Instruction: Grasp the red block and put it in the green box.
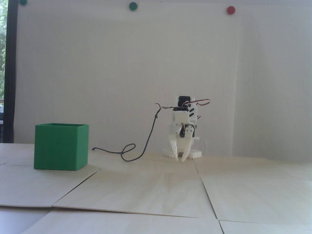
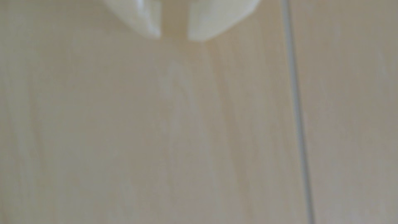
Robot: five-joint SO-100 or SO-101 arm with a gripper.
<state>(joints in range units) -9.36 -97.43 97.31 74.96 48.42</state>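
In the fixed view the white arm sits folded at the far side of the table (image 1: 156, 192), its pincer (image 1: 180, 159) pointing down with the tips just above the wood, probably a rest pose. The wrist view shows the pincer (image 2: 174, 36) nearly clenched, a narrow gap between the tips and nothing in it. The green box (image 1: 61, 147) stands at about nine o'clock from the arm, well apart, open side up to receive a drop. The red block shows in neither view; it may lie inside the box, but its walls hide that.
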